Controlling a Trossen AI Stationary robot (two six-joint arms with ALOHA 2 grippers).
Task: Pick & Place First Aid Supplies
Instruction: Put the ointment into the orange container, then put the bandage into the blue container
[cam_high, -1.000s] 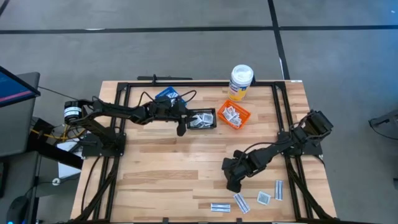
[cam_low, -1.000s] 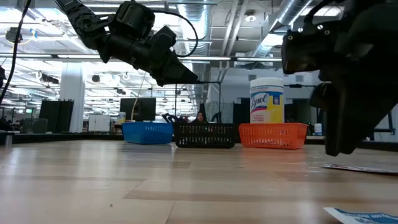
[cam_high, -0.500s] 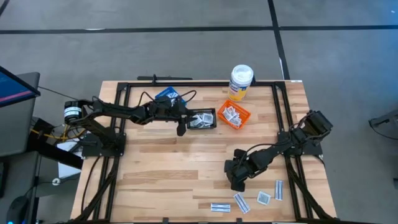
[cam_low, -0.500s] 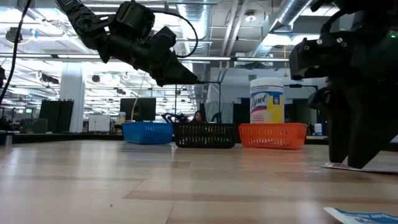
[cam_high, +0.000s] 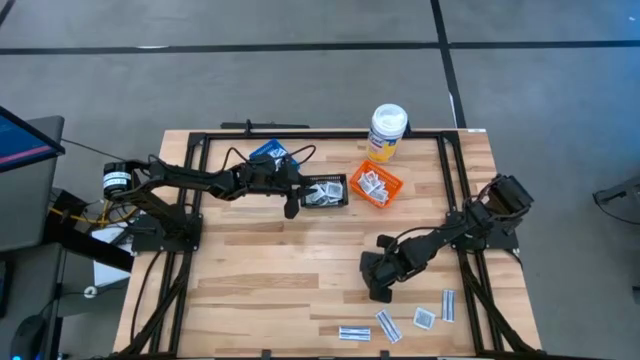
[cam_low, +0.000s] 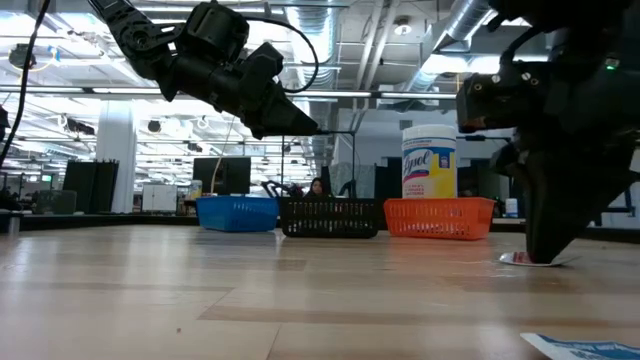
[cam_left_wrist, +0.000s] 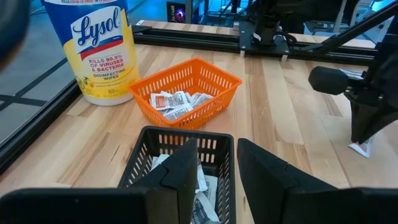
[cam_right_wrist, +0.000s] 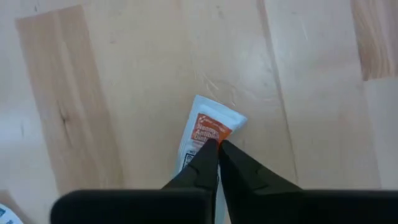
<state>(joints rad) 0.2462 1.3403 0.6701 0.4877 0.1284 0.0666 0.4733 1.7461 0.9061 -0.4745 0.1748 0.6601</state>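
The right gripper (cam_right_wrist: 217, 148) is standing low over the front right part of the table (cam_high: 260, 270), its two dark fingers pinched together on a small white packet with an orange-red label (cam_right_wrist: 208, 134). In the low view one end of that packet (cam_low: 520, 259) is lying on the wood beneath the fingertips; whether the other end is off the surface is hard to tell. Four more flat white packets (cam_high: 386, 325) are lying near the front edge, just in front of and to the right of this gripper.

The left gripper (cam_left_wrist: 217, 163) is hovering above the black basket (cam_left_wrist: 144, 155), its fingers parted and holding nothing. White packets are lying inside that basket, and the orange basket (cam_left_wrist: 214, 78) beside it is holding several more. A blue basket (cam_low: 237, 212) is sitting on the black one's other side, and a tall white bottle with a yellow label (cam_left_wrist: 93, 50) is standing behind the orange one.
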